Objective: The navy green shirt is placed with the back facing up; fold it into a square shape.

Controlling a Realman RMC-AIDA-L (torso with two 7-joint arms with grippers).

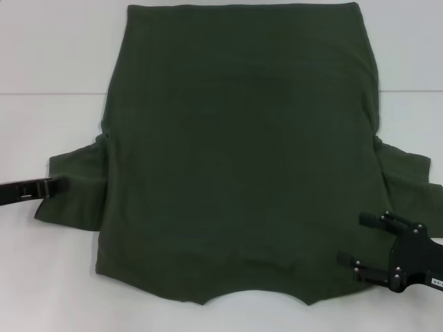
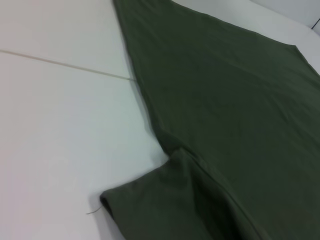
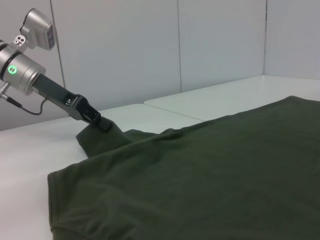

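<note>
While the left tool (image 1: pixel 61 185) pinches the navy green shirt (image 1: pixel 239 152) sleeve, the right tool (image 1: pixel 358 239) hovers spread open.

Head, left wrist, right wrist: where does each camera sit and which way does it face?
Head: above, looking down on the navy green shirt; left gripper at one sleeve, right gripper open near the collar end.
Left wrist: low over the sleeve; no robot parts.
Right wrist: low, looking across the shirt to the left gripper.
All share the shirt.
</note>
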